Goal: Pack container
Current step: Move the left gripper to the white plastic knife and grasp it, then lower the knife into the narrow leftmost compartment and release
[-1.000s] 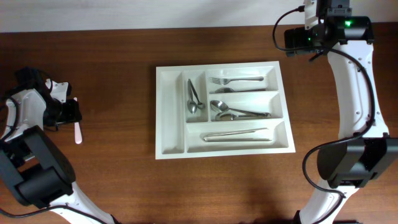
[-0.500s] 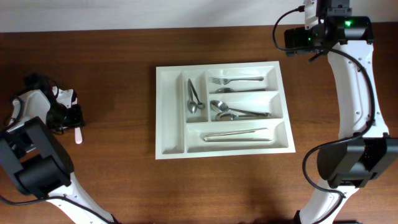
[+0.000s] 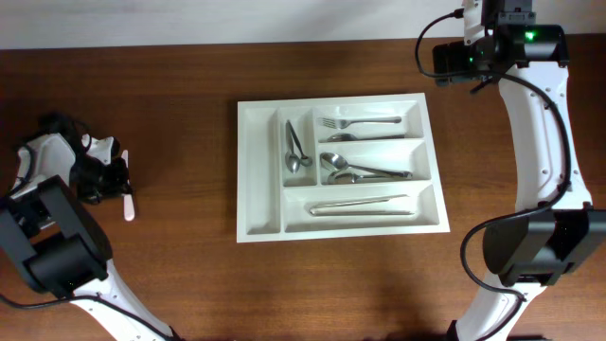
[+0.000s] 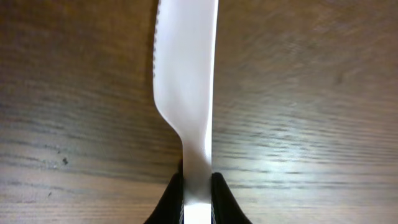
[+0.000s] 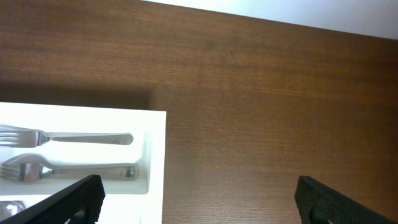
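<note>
At 9 o'clock of the worktop [image 3: 180,275], well apart from the container [image 3: 258,227], the left fingers [image 4: 166,205] are closed narrow on the handle of a white plastic knife [image 4: 186,74]. Its serrated blade runs out toward 12 o'clock in the overhead view. Whether the blade is clear of the worktop cannot be told.

Step in hand, as judged: carrying the knife to the container. The next move calls for a lift, a traverse toward 3 o'clock and a turn of the blade to match the chosen compartment.

The container lies at centre. Its narrow compartment at the 9 o'clock side is bare. The next narrow one holds small spoons [image 3: 294,152]. The long compartments hold forks [image 3: 355,123], spoons [image 3: 350,170] and a long metal piece [image 3: 365,204].

Bare wood lies between knife and container, so the traverse is open. The 9 o'clock rim must be cleared before lowering.

At 1 o'clock of the container, the right fingers [image 5: 74,202] stand wide, holding nothing, off the rim.
</note>
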Controlling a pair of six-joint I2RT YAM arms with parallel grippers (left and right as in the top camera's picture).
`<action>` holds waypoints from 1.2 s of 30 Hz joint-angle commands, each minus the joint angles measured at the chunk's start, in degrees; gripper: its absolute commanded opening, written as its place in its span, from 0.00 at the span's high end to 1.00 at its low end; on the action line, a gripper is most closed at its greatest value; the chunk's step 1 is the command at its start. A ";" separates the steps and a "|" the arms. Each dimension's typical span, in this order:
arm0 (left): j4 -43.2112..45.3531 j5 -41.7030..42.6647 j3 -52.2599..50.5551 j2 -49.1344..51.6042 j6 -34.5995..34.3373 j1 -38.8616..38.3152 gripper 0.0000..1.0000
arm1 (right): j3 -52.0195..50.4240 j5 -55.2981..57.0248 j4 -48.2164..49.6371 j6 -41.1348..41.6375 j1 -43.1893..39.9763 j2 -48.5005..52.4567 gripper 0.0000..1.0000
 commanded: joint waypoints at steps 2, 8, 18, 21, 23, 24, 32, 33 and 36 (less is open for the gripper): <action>-2.89 7.48 10.62 -1.01 -5.22 -0.96 0.98 | 0.98 0.48 0.17 0.31 -0.07 -0.48 0.01; -4.15 9.92 18.16 -3.32 -9.14 -6.64 0.98 | 0.98 0.46 0.17 0.31 -0.07 -0.48 0.01; -6.23 12.37 20.33 -3.52 -15.93 -28.94 0.98 | 0.98 0.48 0.20 0.31 -0.07 -0.48 0.01; -7.69 12.31 20.17 -3.48 -15.89 -33.75 0.98 | 0.98 0.46 0.17 0.33 -0.07 -0.48 0.01; -8.15 11.56 20.17 -3.39 -16.68 -36.68 0.98 | 0.98 0.46 0.17 0.33 -0.07 -0.48 0.01; -8.20 10.12 20.15 -3.37 -18.12 -37.99 0.98 | 0.98 0.48 0.20 0.31 -0.07 -0.48 0.01; -8.17 7.08 17.27 -3.32 -24.02 -40.94 0.97 | 0.98 0.48 0.17 0.33 -0.07 -0.48 0.01; -8.17 6.93 16.63 -3.32 -24.83 -40.92 0.97 | 0.98 0.46 0.17 0.31 -0.07 -0.48 0.01; -7.91 6.93 13.99 -3.32 -24.81 -40.81 0.97 | 0.98 0.48 0.17 0.33 -0.07 -0.48 0.01</action>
